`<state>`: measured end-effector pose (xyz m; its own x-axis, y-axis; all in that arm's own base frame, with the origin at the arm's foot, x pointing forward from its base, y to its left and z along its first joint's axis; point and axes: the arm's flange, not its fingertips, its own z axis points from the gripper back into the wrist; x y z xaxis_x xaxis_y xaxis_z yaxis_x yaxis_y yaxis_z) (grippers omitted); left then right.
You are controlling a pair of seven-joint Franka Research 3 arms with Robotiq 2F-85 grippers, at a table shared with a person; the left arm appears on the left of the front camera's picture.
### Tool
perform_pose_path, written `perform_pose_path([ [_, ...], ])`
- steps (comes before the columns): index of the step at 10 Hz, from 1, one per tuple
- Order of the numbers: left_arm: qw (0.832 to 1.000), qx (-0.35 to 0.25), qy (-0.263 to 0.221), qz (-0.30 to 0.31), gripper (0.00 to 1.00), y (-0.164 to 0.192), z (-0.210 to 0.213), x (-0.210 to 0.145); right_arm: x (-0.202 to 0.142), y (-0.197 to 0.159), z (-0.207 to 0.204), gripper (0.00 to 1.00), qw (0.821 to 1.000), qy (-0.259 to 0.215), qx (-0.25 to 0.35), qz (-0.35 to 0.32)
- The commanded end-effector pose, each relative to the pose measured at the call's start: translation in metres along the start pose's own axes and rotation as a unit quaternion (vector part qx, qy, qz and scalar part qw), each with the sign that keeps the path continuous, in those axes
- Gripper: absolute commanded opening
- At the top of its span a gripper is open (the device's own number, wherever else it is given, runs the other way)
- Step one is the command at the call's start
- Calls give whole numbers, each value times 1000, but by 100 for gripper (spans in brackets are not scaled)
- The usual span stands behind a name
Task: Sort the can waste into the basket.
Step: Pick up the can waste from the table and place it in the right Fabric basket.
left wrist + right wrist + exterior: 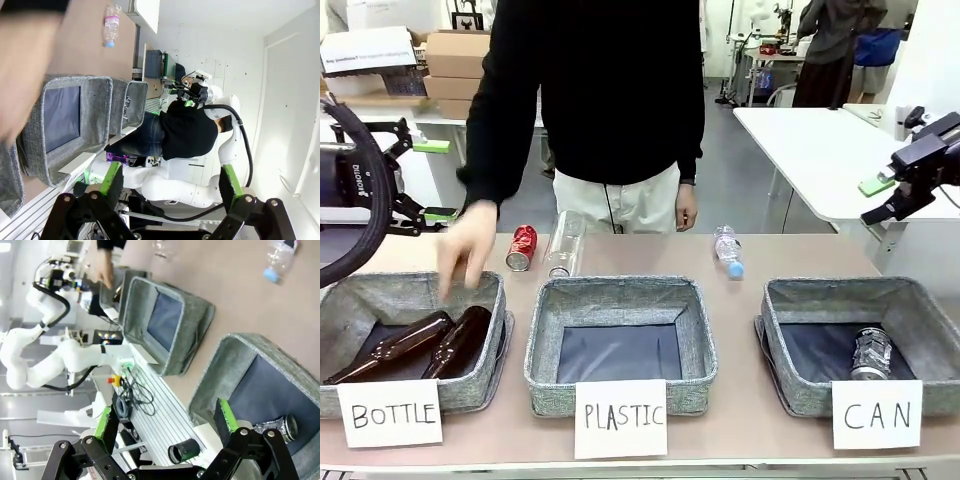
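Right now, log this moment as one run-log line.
dark can in CAN basket | red can on table | left gripper open | right gripper open | person's hand at BOTTLE basket rim

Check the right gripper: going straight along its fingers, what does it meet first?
The right gripper would probably meet the table near its front edge, between the PLASTIC basket and the CAN basket; depth is unclear.

Front view: tan tabletop (650, 255) across the foreground. Grey floor (740, 180) beyond it, 12 to 1 o'clock. White table (820, 150) at 2 o'clock. Cardboard boxes (455, 62) stacked at 10 o'clock. Left wrist view: plain white wall (290, 75). Light even, indoor.
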<state>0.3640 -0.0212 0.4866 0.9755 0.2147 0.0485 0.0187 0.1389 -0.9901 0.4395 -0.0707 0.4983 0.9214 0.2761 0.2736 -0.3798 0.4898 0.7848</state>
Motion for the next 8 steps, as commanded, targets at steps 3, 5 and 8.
perform_pose_path([
  [3, 1000, -13, -1, -7, 100, -1, -2, 1, -1, 2, 0, 100, 1000, -5, -6, -13],
  [5, 1000, -13, -1, -7, 100, -1, -2, 1, -1, 2, 0, 100, 1000, -5, -6, -13],
  [8, 1000, 0, 0, 0, 100, 0, 0, 0, -1, 2, 0, 100, 1000, -5, -6, -13],
])
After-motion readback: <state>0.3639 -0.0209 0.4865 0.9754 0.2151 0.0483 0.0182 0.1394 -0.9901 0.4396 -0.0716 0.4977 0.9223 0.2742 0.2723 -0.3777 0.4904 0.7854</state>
